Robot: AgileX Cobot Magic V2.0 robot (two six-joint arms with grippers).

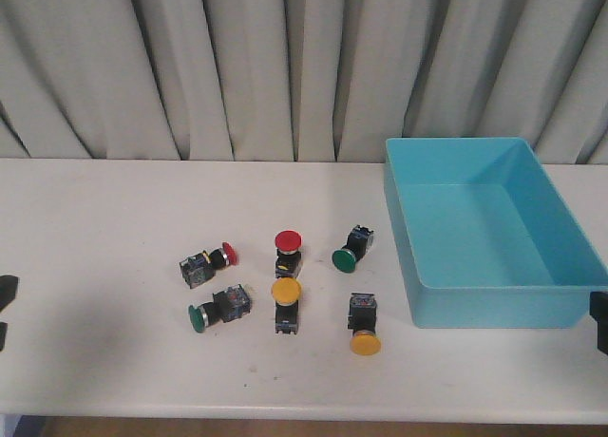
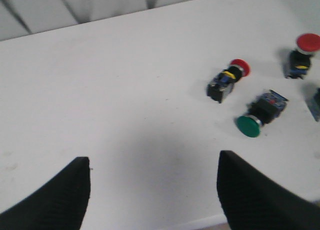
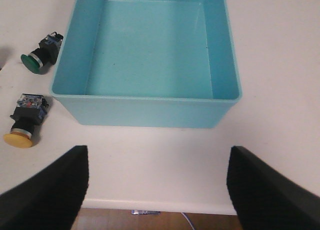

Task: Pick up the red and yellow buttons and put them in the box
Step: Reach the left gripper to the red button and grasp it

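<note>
Two red buttons lie mid-table: one on its side (image 1: 211, 260), also in the left wrist view (image 2: 228, 79), and one upright (image 1: 288, 250), also in that view (image 2: 302, 54). Two yellow buttons sit nearer the front: one upright (image 1: 286, 301) and one on its side (image 1: 364, 324), also in the right wrist view (image 3: 25, 120). The turquoise box (image 1: 560, 292) stands at the right and shows nothing inside (image 3: 145, 110). My left gripper (image 2: 154, 190) is open and holds nothing, at the far left edge (image 1: 6, 309). My right gripper (image 3: 157, 185) is open and holds nothing, at the far right edge (image 1: 600, 321).
Two green-capped buttons lie among the others: one at front left (image 1: 218, 309), also in the left wrist view (image 2: 261, 114), and one near the box (image 1: 352, 250), also in the right wrist view (image 3: 41, 52). A grey curtain (image 1: 285, 66) hangs behind the white table (image 1: 114, 361).
</note>
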